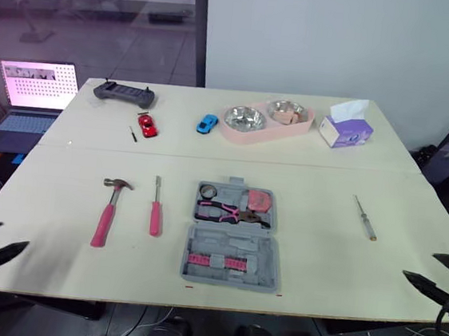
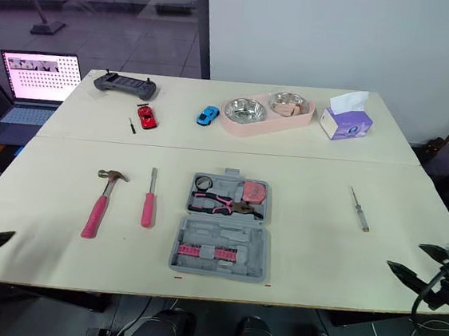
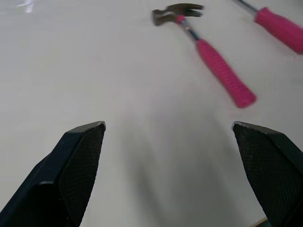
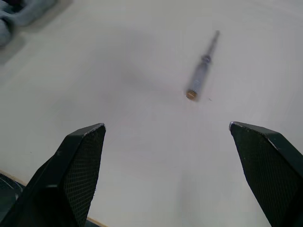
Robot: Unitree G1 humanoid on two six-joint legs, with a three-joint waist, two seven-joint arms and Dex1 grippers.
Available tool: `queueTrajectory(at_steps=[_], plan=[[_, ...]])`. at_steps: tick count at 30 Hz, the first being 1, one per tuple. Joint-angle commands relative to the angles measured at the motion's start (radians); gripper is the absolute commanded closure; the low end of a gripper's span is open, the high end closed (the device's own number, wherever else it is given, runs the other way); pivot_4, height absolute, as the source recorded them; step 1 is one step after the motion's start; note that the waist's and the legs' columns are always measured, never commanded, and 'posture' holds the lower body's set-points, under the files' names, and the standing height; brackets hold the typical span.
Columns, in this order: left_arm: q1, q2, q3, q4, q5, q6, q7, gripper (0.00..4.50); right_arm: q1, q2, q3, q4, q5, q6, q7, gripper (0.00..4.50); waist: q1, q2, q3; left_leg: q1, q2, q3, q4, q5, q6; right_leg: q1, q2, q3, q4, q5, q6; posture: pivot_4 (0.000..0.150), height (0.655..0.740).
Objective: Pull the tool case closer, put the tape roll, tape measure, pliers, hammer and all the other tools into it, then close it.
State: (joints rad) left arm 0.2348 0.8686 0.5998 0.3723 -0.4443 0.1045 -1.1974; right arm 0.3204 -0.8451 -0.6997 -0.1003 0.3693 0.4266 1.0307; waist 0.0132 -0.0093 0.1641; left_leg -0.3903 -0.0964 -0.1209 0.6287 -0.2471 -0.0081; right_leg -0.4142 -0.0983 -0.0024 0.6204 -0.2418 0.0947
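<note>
The open tool case (image 1: 228, 283) sits lower centre on the worktop (image 1: 319, 258), seemingly close enough. The hammer (image 1: 107, 216), pink screwdriver (image 1: 156, 213) and grey screwdriver (image 1: 365, 219) remain outside; the pliers (image 1: 228, 212), tape measure (image 1: 258, 200) and tape roll (image 1: 208, 190) are packed. The left gripper (image 1: 13, 235) and right gripper (image 1: 419, 265) hover empty at the lower corners, fingers wide.

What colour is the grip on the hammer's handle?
Bright pink; the steel-headed claw hammer shows best in the left wrist view.

We've got bare table (image 1: 323, 259) at 3 o'clock of the case (image 1: 263, 258), out to the grey screwdriver (image 1: 365, 218). At its 9 o'clock, pink screwdriver (image 1: 156, 209) then hammer (image 1: 108, 210) block the lane. Bowl tray (image 1: 268, 136) at 12, well apart.
</note>
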Motion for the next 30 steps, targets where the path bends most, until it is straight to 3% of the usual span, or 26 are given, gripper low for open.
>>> queueTrajectory(at_steps=[1, 6, 12, 23, 30], plan=[[0.022, -0.023, -0.049, -0.211, -0.046, 0.07, 0.011, 0.0, 0.004, 0.059, 0.004, -0.2, 0.051, 0.144, -0.144, 0.08, 0.0, 0.0, 0.0, 0.0, 0.0, 0.0, 0.0, 0.0, 0.0, 0.0, 0.0, 0.0, 0.0, 0.0, 0.0, 0.15, 0.74], [0.048, -0.102, -0.165, -0.578, -0.131, 0.183, 0.057, 0.0, -0.102, 0.216, 0.101, -0.423, -0.001, 0.395, -0.504, 0.08, -0.002, 0.0, -0.001, -0.001, 0.001, 0.001, 0.0, 0.0, 0.0, -0.001, 0.0, 0.001, 0.0, 0.001, -0.001, 0.15, 0.74], [0.011, -0.152, -0.245, -0.723, -0.16, 0.197, 0.093, 0.0, -0.225, 0.258, 0.205, -0.427, -0.059, 0.521, -0.681, 0.08, 0.0, 0.0, -0.001, -0.002, 0.002, 0.004, -0.001, 0.002, 0.002, -0.005, 0.001, 0.001, 0.001, 0.001, -0.002, 0.15, 0.74], [-0.017, -0.133, -0.359, -0.835, -0.2, 0.213, 0.037, 0.0, -0.497, 0.2, 0.335, -0.118, -0.148, 0.58, -0.771, 0.08, -0.001, 0.0, -0.001, -0.001, 0.002, 0.006, 0.0, 0.002, 0.003, -0.005, 0.002, 0.001, 0.0, 0.003, -0.002, 0.15, 0.74], [-0.028, -0.128, -0.406, -0.894, -0.194, 0.244, 0.066, 0.0, -0.841, 0.123, 0.505, 0.334, -0.222, 0.58, -0.729, 0.08, -0.006, 0.002, 0.0, -0.001, 0.003, 0.008, 0.001, 0.002, 0.003, -0.004, 0.003, 0.001, 0.0, 0.005, -0.003, 0.15, 0.74]])
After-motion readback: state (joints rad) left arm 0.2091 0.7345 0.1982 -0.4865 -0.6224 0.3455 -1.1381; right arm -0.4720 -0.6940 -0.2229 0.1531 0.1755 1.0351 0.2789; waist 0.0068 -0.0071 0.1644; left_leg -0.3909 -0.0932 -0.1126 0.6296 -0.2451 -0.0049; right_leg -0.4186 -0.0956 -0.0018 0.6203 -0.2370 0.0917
